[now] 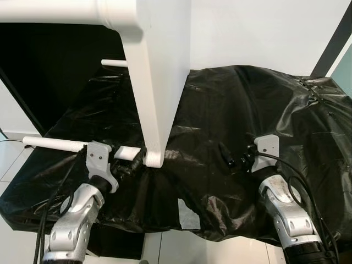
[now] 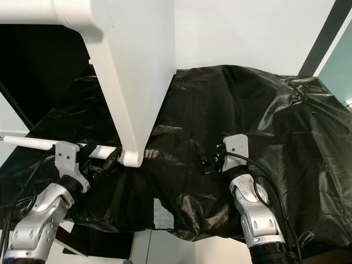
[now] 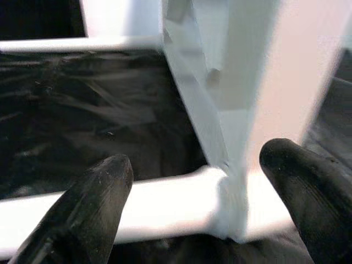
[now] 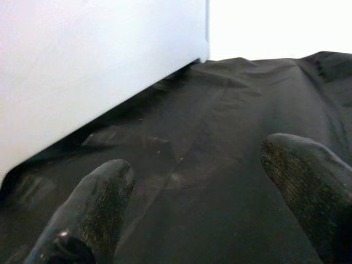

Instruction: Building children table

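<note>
text: none legible | labels: none | brands: none | numbers: none | signs: none

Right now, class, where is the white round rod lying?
In the head views the white rod lies on the black plastic sheet at the robot's left, its end meeting the lower corner of the white table top, with the left gripper around it.

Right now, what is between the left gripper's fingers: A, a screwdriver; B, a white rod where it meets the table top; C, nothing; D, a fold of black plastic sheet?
B: the left gripper's open fingers straddle the white rod at the table top.
</note>
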Motion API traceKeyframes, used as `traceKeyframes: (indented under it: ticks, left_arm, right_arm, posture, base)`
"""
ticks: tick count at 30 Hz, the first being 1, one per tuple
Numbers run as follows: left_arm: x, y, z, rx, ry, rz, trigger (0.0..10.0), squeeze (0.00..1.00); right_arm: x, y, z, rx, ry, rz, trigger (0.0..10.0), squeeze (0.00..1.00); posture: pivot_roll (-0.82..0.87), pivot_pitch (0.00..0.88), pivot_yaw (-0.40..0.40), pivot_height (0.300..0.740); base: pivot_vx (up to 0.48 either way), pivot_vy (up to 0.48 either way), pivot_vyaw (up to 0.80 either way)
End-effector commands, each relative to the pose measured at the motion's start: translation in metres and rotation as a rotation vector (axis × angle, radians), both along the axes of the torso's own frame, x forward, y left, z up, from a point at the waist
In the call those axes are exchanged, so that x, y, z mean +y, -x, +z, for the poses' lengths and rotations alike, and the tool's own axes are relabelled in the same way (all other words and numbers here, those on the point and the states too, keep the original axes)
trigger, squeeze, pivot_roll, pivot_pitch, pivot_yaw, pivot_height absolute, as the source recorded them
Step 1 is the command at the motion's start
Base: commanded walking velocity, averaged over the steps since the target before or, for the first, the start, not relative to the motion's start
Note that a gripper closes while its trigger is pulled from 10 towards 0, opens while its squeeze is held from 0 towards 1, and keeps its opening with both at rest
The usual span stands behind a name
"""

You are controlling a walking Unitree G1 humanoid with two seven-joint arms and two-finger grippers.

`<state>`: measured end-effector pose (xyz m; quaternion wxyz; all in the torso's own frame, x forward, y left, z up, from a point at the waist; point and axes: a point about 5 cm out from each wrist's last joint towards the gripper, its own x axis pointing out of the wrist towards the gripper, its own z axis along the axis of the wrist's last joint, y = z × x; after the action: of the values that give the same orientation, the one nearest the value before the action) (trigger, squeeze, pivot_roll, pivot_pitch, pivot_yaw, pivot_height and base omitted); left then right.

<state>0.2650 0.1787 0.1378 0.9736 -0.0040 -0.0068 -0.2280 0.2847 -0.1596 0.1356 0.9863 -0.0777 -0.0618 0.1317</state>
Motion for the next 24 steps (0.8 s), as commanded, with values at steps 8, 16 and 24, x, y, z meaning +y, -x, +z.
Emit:
traceKeyframes:
  ticks: [8, 16, 24]
  left_arm:
    - [-0.015, 0.014, -0.005, 0.049, -0.006, -0.203, 10.0, 0.05]
    - [-0.032, 0.004, 0.001, 0.024, 0.046, -0.11, 10.0, 1.0]
    - [-0.045, -0.001, 0.013, -0.02, 0.061, -0.064, 10.0, 0.0]
  right_arm:
    - [0.005, 0.0, -0.005, 0.026, 0.012, 0.037, 10.0, 0.0]
    - [0.007, 0.0, -0.003, 0.02, 0.007, 0.037, 10.0, 0.0]
    - [0.006, 0.0, -0.004, 0.021, 0.002, 0.018, 10.0, 0.0]
  posture:
    - [0.03, 0.0, -0.039, 0.74]
    - [0.02, 0.0, -0.032, 0.74]
    - [0.02, 0.0, -0.015, 0.74]
  base:
    - [0.0, 0.0, 0.0]
    - [0.0, 0.0, 0.0]
    - [0.0, 0.0, 0.0]
